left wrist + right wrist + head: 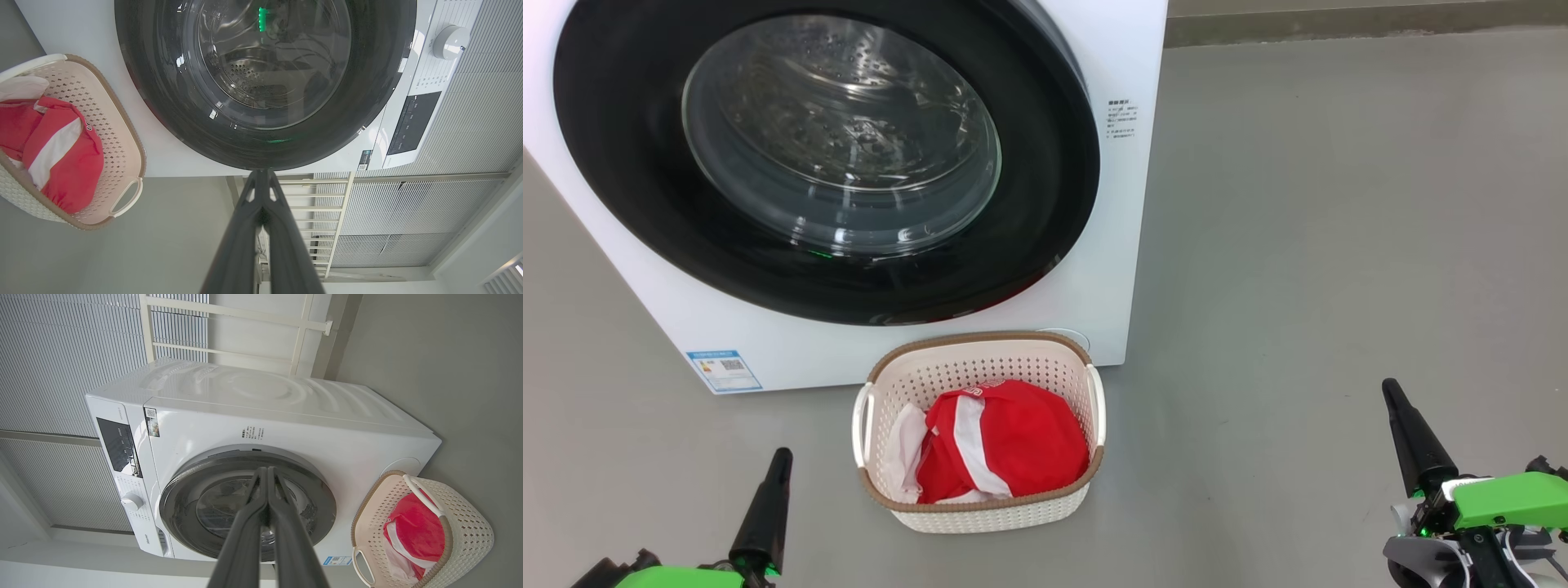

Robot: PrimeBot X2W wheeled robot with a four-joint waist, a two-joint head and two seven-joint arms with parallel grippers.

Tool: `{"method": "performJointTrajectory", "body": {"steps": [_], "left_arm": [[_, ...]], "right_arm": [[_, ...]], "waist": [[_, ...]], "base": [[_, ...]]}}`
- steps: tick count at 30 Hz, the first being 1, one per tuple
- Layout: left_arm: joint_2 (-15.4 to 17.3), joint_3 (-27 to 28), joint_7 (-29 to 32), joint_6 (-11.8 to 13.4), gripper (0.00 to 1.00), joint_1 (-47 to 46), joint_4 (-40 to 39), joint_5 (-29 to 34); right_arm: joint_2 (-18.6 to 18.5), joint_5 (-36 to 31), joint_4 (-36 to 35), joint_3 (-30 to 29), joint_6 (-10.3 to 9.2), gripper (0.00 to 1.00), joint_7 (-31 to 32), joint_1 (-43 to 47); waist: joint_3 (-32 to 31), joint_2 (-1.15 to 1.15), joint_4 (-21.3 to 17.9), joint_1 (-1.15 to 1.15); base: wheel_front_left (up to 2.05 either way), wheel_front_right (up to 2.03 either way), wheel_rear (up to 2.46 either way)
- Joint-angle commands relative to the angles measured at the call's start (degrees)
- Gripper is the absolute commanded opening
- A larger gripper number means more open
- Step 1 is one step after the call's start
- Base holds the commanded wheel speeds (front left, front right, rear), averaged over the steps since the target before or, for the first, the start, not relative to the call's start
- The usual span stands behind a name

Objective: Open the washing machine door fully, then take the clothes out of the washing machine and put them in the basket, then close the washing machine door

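Observation:
The white washing machine [1123,245] fills the upper left of the head view. Its round black-rimmed door [825,155] sits closed against the front, and bare steel drum shows through the glass. On the floor in front stands the cream basket [980,353] holding the red and white clothes [1005,441]. My left gripper [783,454] is shut and holds nothing, low at the left, well short of the basket. My right gripper [1390,387] is shut too, out over the floor to the right. The door [261,81], basket [126,139] and clothes [61,163] show in the left wrist view, and the door [245,506] and basket [470,535] in the right wrist view.
Grey floor [1339,245] spreads wide to the right of the machine and around the basket. A wall base [1339,24] runs along the far edge. Behind the machine stand a white rail [229,314] and ribbed wall panels [61,355]. The control panel and dial [449,41] sit on the machine's front.

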Motion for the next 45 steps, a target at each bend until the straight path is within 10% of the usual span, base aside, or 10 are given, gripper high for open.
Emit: {"method": "performJointTrajectory", "body": {"steps": [1, 45], "left_arm": [[1.0, 1.6, 0.3, -0.4, 0.00, -2.2, -1.2, -0.4], [1.0, 1.6, 0.3, -0.4, 0.00, -2.2, -1.2, -0.4]], "right_arm": [[-0.3, 0.1, -1.4, 0.8, 0.03, 0.00, 0.3, -2.4], [-0.2, 0.0, -1.4, 0.6, 0.03, 0.00, 0.4, -2.4]], "waist": [[0.0, 0.00, 0.0, 0.00], [0.0, 0.00, 0.0, 0.00]], "base": [[0.00, 0.00, 0.00], [0.00, 0.00, 0.00]]}}
